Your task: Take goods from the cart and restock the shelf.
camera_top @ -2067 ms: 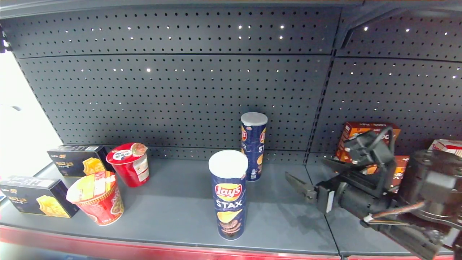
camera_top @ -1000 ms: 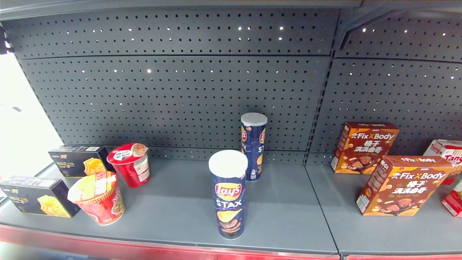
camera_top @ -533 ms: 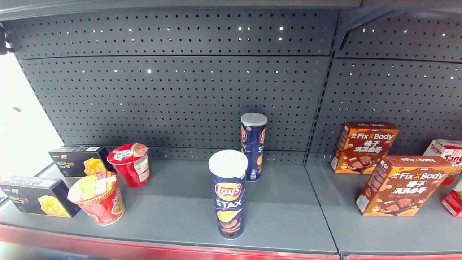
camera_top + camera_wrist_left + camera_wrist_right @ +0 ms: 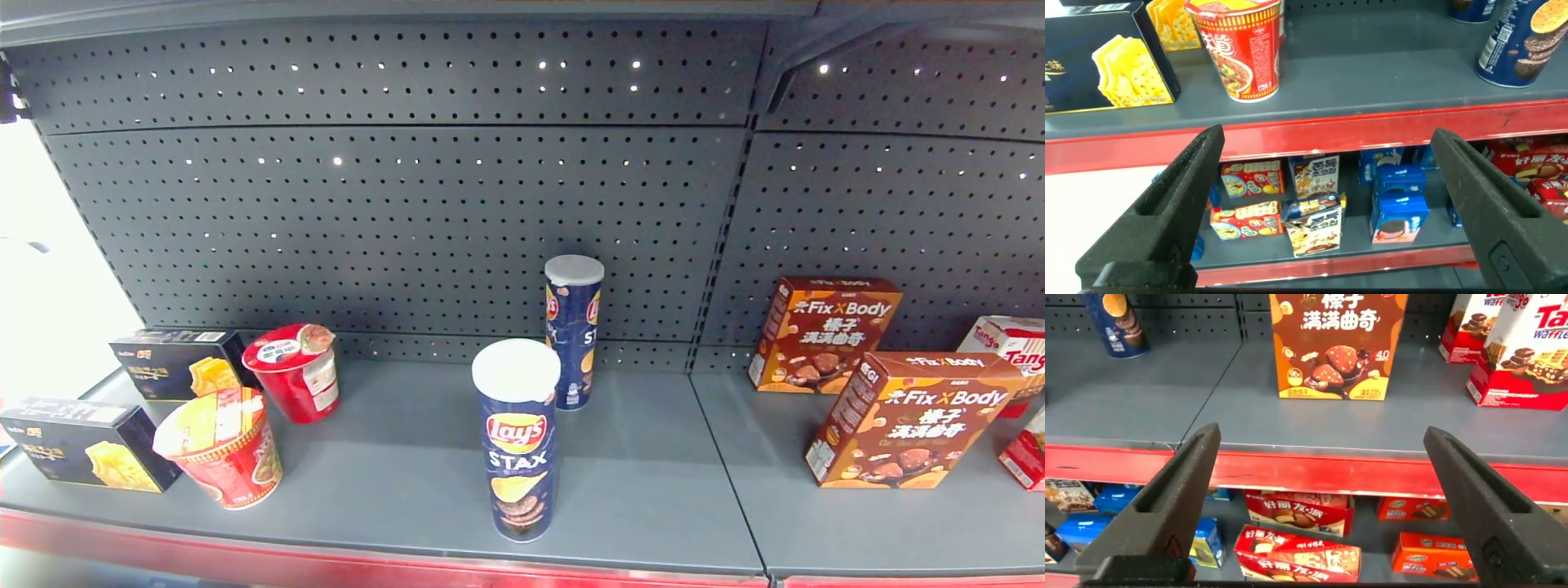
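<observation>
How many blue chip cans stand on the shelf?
2. The front can stands near the shelf edge; the rear can stands behind it, by the pegboard. None seems hidden.

We see the right gripper withdrawn from above the shelf, where it hovered earlier. It now sits low before the red shelf edge, jaws spread wide. The rear brown box and front brown box it screened now stand uncovered.
</observation>
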